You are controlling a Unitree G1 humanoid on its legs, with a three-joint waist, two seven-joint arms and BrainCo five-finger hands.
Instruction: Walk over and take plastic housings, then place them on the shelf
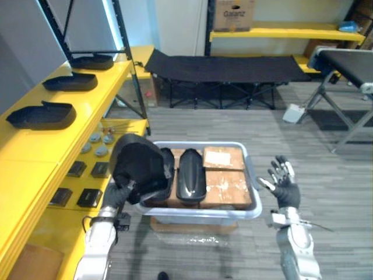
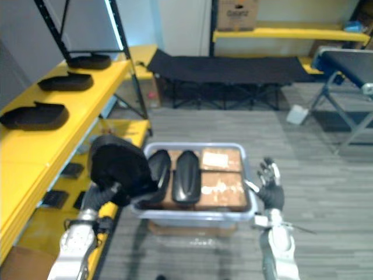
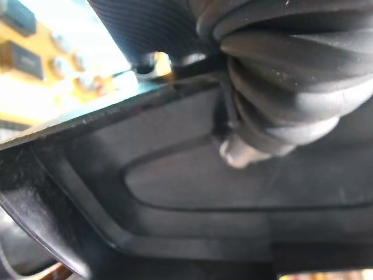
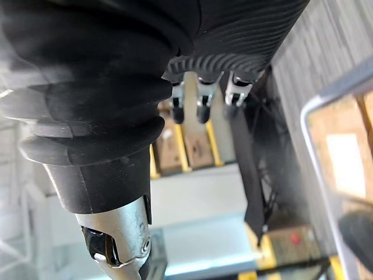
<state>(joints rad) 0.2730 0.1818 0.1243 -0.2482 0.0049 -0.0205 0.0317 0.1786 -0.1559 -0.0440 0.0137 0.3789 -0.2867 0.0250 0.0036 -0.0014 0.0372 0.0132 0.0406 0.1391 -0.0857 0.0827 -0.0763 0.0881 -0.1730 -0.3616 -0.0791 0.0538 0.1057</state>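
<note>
I have my left hand [image 1: 121, 191] clamped on the lower edge of a black plastic housing [image 1: 140, 166], which is raised and tilted over the left end of the grey bin [image 1: 245, 211]. In the eye views I see the housing's hollow inner side. My left wrist view shows its inner face close against my hand.

My right hand [image 1: 284, 182] hangs just beside the bin's right wall, holding nothing. In the right wrist view its fingers [image 4: 178, 108] are straight and spread.

2 more housings [image 2: 186, 176] lie side by side in the bin, the left one partly hidden behind the one I hold. Brown cardboard boxes [image 1: 224, 185] lie beside them and beneath them.

To my left runs the yellow shelf [image 1: 35, 146], with 3 housings [image 1: 41, 115] already in a row on it. A black shelf upright [image 1: 137, 87] stands between the bin and the shelf's far end. Small black parts [image 1: 89, 197] lie on the lower level, and a black folding cot [image 1: 221, 69] is well beyond.
</note>
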